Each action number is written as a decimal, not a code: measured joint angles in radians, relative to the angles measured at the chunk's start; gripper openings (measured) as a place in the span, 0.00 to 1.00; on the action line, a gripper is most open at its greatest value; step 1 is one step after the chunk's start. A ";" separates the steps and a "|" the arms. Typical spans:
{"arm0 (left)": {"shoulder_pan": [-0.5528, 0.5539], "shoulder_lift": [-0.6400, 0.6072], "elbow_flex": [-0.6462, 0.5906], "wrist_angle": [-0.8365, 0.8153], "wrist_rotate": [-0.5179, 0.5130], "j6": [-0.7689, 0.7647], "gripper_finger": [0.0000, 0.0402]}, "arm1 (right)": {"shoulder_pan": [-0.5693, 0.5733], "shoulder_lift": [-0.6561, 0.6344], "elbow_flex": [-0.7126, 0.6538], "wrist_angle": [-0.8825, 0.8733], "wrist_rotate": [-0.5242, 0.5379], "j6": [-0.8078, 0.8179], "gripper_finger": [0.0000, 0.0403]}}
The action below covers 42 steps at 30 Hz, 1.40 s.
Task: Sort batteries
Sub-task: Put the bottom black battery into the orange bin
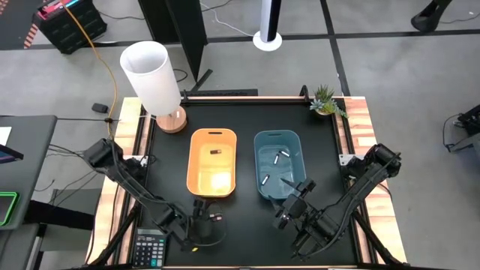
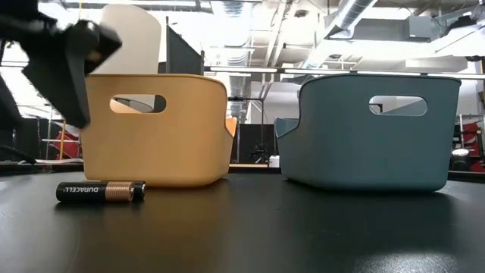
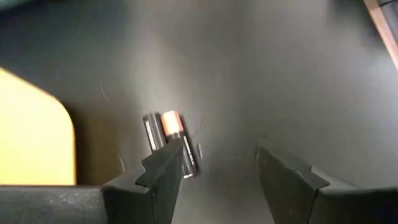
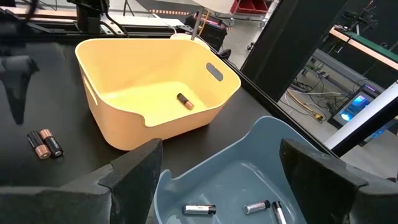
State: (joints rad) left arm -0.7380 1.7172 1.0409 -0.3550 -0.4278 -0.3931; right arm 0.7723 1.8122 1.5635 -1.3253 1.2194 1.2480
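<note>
Batteries: two dark ones with copper ends (image 3: pixel 169 134) lie side by side on the black bench (image 1: pixel 247 116), just in front of the yellow bin (image 1: pixel 212 163). The left tool (image 3: pixel 214 171) hangs right above them with its fingers spread wide, holding nothing; one finger (image 3: pixel 163 171) overlaps the nearer battery in the left wrist view, while the other stands clear to the side. One more dark battery (image 4: pixel 185 101) rests inside the yellow bin. Several silver batteries (image 4: pixel 199 210) lie in the blue bin (image 1: pixel 279 165). The right tool (image 4: pixel 217 177) hovers over the near edge of the blue bin, open and empty.
</note>
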 joint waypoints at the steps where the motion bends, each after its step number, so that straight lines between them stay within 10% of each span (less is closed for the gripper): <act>1: 0.004 0.014 0.000 0.000 0.000 -0.021 0.48 | 0.000 0.000 0.000 0.000 0.000 0.000 0.85; 42: 0.015 0.085 0.001 0.031 -0.032 -0.195 0.48 | 0.000 0.000 0.000 -0.001 0.000 -0.001 0.85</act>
State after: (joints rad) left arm -0.7230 1.8019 1.0416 -0.3241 -0.4601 -0.5885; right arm 0.7719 1.8122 1.5635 -1.3262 1.2194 1.2473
